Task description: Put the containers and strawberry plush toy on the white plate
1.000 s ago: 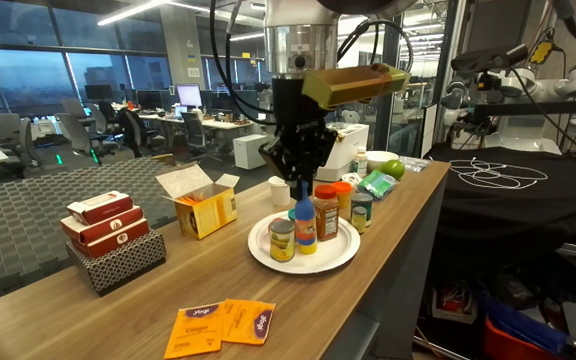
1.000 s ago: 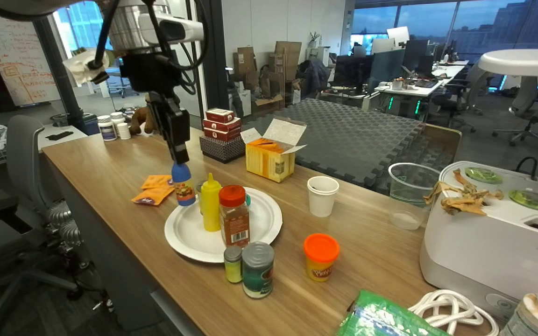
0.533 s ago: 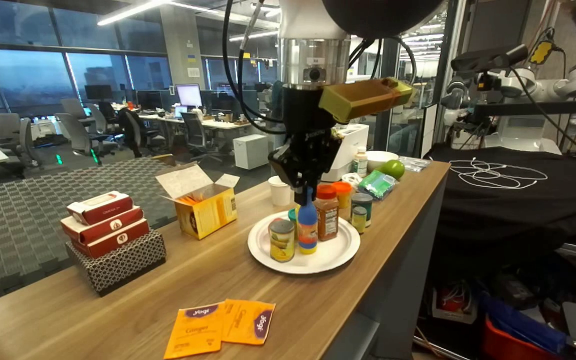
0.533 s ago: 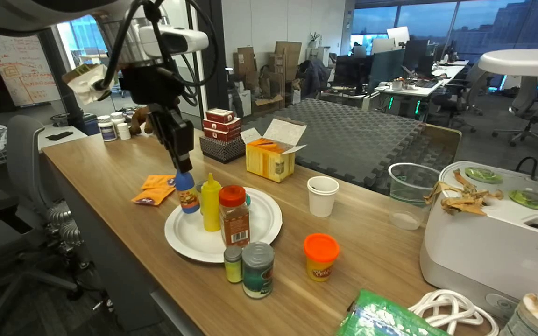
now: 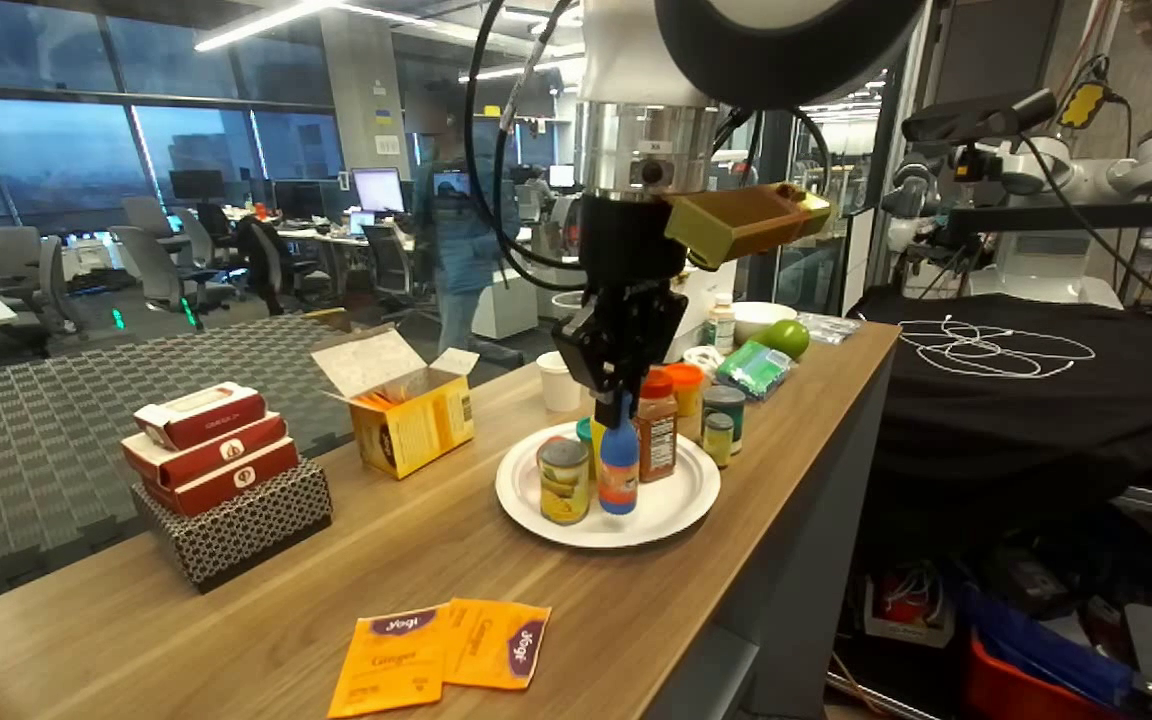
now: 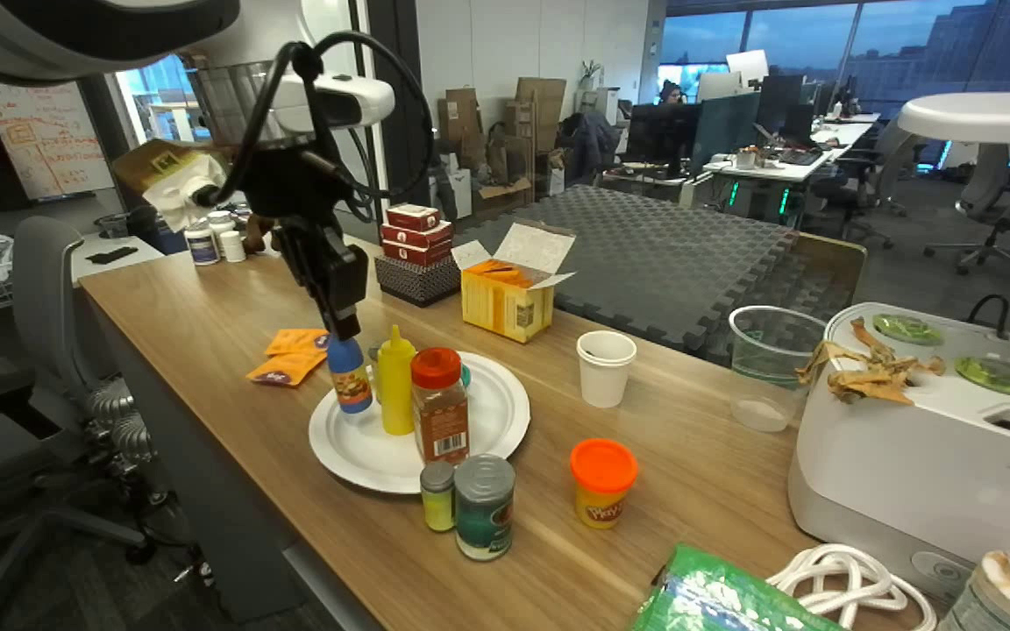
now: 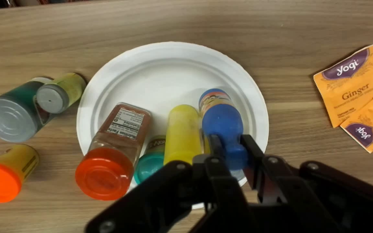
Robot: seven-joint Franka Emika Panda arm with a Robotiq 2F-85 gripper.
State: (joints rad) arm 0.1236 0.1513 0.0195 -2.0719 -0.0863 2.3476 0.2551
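My gripper [image 7: 230, 139] is shut on the neck of a blue bottle [image 7: 222, 119], which it holds nearly upright over the white plate [image 7: 160, 76]. Whether its base touches the plate, I cannot tell. On the plate stand a slim yellow squeeze bottle [image 6: 396, 386], a jar with a red lid [image 6: 442, 410], a teal-lidded tub [image 7: 149, 166] and a can with a yellow label [image 5: 564, 490]. Beside the plate are a small yellow-green jar [image 6: 438, 498], a green can [image 6: 484, 508] and an orange-lidded tub [image 6: 603, 484]. The strawberry plush toy cannot be made out; a reddish edge shows behind the yellow-label can.
Orange tea sachets [image 7: 351, 84] lie to one side of the plate. An open yellow box [image 6: 505, 302], white cups [image 6: 606, 372] and stacked red-and-white boxes [image 5: 211, 450] stand along the table. A white machine [image 6: 917, 438] and a green packet [image 6: 724, 592] occupy the far end.
My gripper has come down with the blue bottle, bringing its base lower over the plate. It has also shifted slightly sideways. The items around it have stayed put.
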